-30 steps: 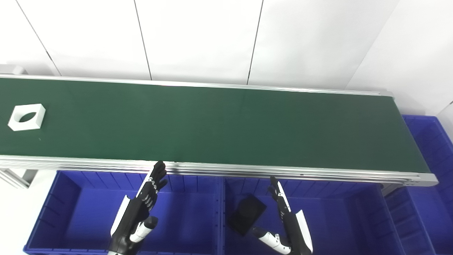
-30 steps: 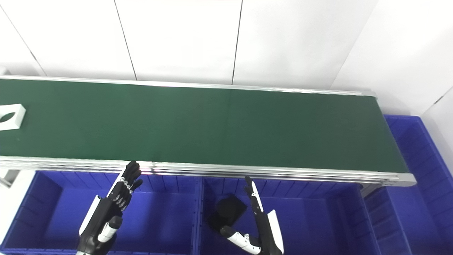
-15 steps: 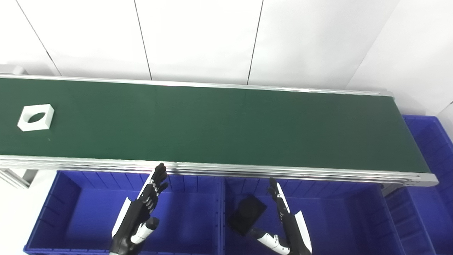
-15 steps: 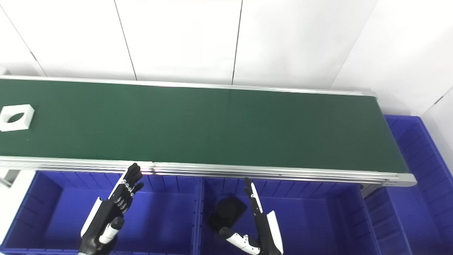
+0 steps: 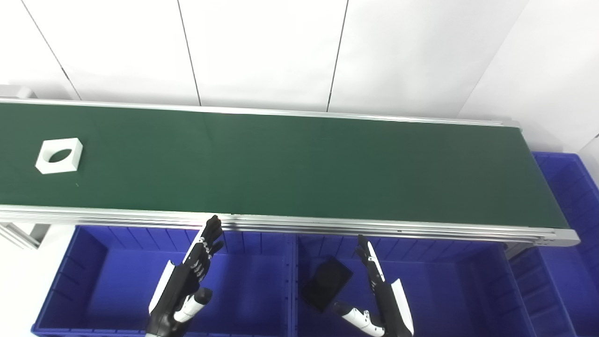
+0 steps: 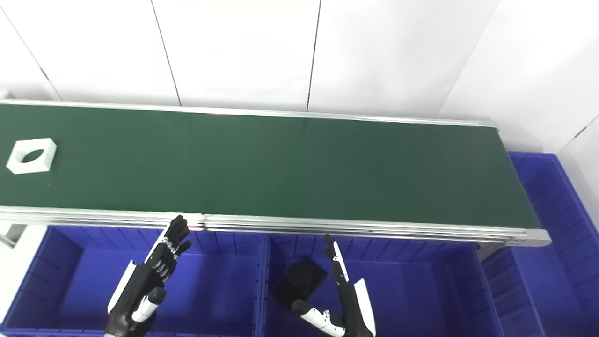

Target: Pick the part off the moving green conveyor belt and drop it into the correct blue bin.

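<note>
The left hand (image 5: 185, 281) hangs over the left blue bin (image 5: 70, 281), fingers spread and straight, holding nothing — its fingertips (image 5: 213, 224) reach up near the conveyor's (image 5: 304, 164) front rail, though whether they touch it I cannot tell. The right hand (image 5: 381, 292) is likewise spread and empty above the middle bin (image 5: 444, 281), just beside a black part (image 5: 326, 283) lying on that bin's floor at its 9 o'clock. The white square part (image 5: 59, 155), with its oval hole, rides the belt far off at the left hand's 10 o'clock.

The risk, as I judge it: a badly timed reach on a moving belt — fingers knocking the flat part askew, or missing it altogether. It would probably belong in a different bin from the black one.
</note>
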Tool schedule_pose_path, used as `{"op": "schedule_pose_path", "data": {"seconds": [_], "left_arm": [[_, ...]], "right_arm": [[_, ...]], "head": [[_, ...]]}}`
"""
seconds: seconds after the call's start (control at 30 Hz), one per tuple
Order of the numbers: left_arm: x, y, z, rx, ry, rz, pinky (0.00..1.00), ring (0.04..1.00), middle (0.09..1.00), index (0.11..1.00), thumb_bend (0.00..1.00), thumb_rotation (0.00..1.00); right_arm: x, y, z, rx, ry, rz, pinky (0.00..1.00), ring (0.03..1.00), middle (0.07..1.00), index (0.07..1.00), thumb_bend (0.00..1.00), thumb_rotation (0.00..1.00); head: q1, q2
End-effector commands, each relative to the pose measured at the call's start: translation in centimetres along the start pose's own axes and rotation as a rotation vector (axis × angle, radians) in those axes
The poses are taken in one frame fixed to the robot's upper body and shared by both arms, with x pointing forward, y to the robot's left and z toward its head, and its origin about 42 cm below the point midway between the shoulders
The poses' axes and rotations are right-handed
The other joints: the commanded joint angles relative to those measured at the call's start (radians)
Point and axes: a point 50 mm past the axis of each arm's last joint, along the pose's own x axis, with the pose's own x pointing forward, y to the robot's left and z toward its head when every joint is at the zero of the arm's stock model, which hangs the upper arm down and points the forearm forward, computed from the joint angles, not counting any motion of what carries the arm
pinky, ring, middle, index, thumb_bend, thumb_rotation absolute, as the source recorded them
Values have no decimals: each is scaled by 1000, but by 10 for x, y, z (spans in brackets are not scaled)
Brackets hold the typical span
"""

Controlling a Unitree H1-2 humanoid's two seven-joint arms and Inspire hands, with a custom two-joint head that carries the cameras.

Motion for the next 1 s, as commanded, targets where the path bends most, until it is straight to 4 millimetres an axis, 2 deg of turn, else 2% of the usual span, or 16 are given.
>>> {"op": "schedule_pose_path", "data": {"seconds": [0.0,0.17,0.23,0.27,0.3,0.33,0.37,0.4,0.43,0.47,0.57,0.77,0.97], "left_arm": [[7,0,10,18,-66,-4,940,977,989,976,894,818],[6,0,10,30,-61,2,934,975,989,977,892,827],[6,-1,10,29,-62,-2,940,977,991,980,893,830],[5,-2,10,24,-61,0,941,978,992,982,893,832],[5,-3,10,21,-61,1,939,975,988,974,895,822],[5,-4,10,25,-58,1,931,968,982,967,891,823],[5,-5,10,28,-57,1,929,967,981,966,890,823],[5,-7,9,28,-54,2,925,964,978,963,887,824],[5,-8,8,27,-52,3,912,954,968,951,891,811],[6,-10,7,27,-48,3,904,948,962,945,892,804],[7,-14,4,43,-34,3,875,932,948,924,893,784],[9,-19,0,57,-21,12,858,913,931,906,916,749],[14,-20,-2,97,-15,18,835,897,915,888,959,747]], "right_arm": [[5,-1,10,25,-79,-15,974,967,996,1000,860,735],[5,-1,11,25,-80,-16,971,958,991,1000,853,730],[5,-1,11,27,-81,-18,972,956,989,1000,848,722],[4,-2,10,27,-76,-14,972,956,988,1000,847,721],[3,-3,9,27,-73,-10,981,968,997,1000,844,739],[2,-4,8,27,-67,-3,988,982,999,1000,836,755],[1,-6,7,27,-64,2,989,984,1000,1000,834,758],[0,-7,6,30,-57,2,992,989,1000,1000,831,763],[0,-9,5,32,-51,2,996,993,1000,1000,823,763],[-1,-10,3,41,-42,5,998,995,1000,1000,818,763],[0,-13,-2,62,-16,15,1000,1000,1000,1000,778,743],[2,-17,-7,50,-2,13,1000,1000,1000,1000,690,744],[5,-18,-11,52,11,18,1000,1000,1000,1000,625,756]], "head": [[1,-1],[4,1],[24,0],[59,-5],[59,-5],[105,-16],[105,-16],[167,-36],[175,-40],[218,-64],[275,-104],[329,-141],[345,-164]]}}
